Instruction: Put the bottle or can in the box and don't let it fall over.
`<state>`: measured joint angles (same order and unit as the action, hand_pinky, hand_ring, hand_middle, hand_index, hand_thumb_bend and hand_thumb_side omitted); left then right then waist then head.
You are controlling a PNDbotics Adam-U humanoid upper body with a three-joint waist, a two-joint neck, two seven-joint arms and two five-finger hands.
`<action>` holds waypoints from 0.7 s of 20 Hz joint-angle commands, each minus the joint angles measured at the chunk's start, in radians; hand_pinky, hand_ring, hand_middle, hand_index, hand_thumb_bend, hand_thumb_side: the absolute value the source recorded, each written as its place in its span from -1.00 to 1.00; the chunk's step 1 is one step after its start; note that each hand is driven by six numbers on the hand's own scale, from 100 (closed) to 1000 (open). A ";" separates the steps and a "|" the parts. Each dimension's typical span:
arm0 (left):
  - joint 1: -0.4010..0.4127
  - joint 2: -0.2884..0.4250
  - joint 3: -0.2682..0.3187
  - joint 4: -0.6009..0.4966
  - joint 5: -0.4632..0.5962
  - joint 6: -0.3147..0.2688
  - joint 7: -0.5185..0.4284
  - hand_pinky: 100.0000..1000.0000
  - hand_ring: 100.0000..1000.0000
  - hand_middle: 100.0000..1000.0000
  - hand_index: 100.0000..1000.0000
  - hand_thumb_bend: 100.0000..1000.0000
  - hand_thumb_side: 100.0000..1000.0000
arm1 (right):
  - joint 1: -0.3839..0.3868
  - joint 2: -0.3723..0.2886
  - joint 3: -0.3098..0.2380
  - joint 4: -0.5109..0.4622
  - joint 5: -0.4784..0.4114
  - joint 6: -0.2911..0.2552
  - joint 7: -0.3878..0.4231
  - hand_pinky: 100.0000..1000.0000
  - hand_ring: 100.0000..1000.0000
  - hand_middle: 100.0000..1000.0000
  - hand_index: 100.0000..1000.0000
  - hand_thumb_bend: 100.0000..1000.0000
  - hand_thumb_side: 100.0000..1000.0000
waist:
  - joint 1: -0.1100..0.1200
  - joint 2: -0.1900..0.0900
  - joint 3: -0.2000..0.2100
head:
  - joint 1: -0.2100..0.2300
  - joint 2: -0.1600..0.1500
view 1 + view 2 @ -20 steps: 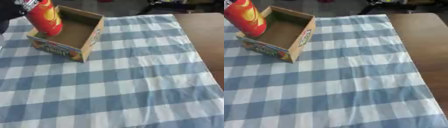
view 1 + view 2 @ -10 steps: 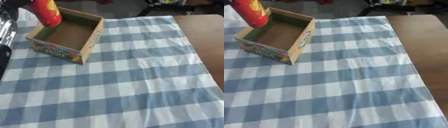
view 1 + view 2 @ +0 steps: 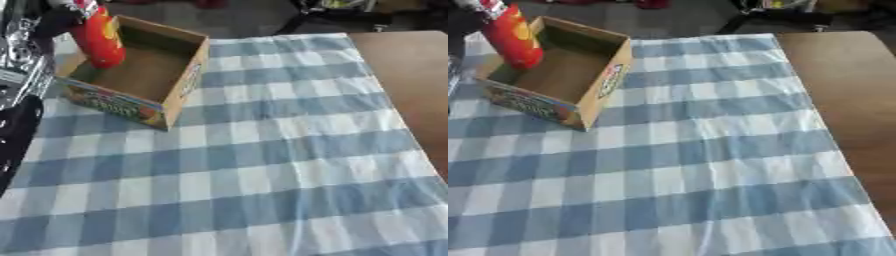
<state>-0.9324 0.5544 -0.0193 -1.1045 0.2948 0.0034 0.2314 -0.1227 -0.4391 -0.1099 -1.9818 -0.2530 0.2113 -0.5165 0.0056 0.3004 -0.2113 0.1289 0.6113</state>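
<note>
Can [image 3: 99, 39] tilts over the box [image 3: 140, 72]'s far-left edge, left hand [image 3: 54, 22] holding its top.

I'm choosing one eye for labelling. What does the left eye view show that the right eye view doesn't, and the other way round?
Only the left eye view shows a long black and silver stretch of the robot's left arm down its left edge. Only the right eye view shows a wider strip of the bare brown table beside the cloth. Both show the red can held tilted over the left edge of the open cardboard box on the blue checked tablecloth. Neither shows the fingers holding the can clearly.
</note>
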 commanded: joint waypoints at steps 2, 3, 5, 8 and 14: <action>-0.037 0.004 0.011 0.068 -0.050 -0.041 0.023 1.00 0.68 0.27 0.28 0.75 -0.93 | -0.014 -0.016 -0.001 -0.018 -0.009 -0.003 0.010 0.70 1.00 0.78 0.52 -1.00 0.70 | 0.001 -0.016 -0.003 | 0.018 -0.020; -0.041 0.005 0.003 0.088 -0.063 -0.053 0.017 1.00 1.00 0.57 0.59 1.00 -0.71 | -0.015 -0.016 -0.001 -0.018 -0.009 -0.003 0.011 0.70 1.00 0.78 0.52 -1.00 0.70 | 0.001 -0.016 -0.005 | 0.018 -0.018; -0.047 0.013 -0.015 0.117 -0.091 -0.078 -0.006 1.00 1.00 0.67 0.72 1.00 -0.38 | -0.012 -0.016 -0.002 -0.018 -0.009 -0.003 0.012 0.70 1.00 0.78 0.52 -1.00 0.70 | 0.002 -0.017 -0.005 | 0.018 -0.012; -0.050 0.022 -0.019 0.133 -0.135 -0.092 -0.043 1.00 1.00 0.65 0.70 1.00 -0.38 | -0.007 -0.017 -0.003 -0.018 -0.009 -0.001 0.011 0.70 1.00 0.78 0.51 -1.00 0.70 | 0.001 -0.020 0.000 | 0.014 0.002; -0.030 0.029 0.013 0.078 -0.202 -0.073 -0.051 1.00 1.00 0.58 0.64 1.00 -0.63 | 0.008 -0.022 -0.007 -0.018 -0.008 -0.003 0.009 0.70 1.00 0.78 0.51 -1.00 0.69 | -0.004 -0.035 0.022 | -0.007 0.030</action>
<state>-0.9474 0.5463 -0.0207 -0.9947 0.1063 -0.0736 0.1812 -0.1126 -0.4357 -0.1096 -1.9818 -0.2601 0.2118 -0.5088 0.0036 0.2896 -0.1876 0.1277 0.6336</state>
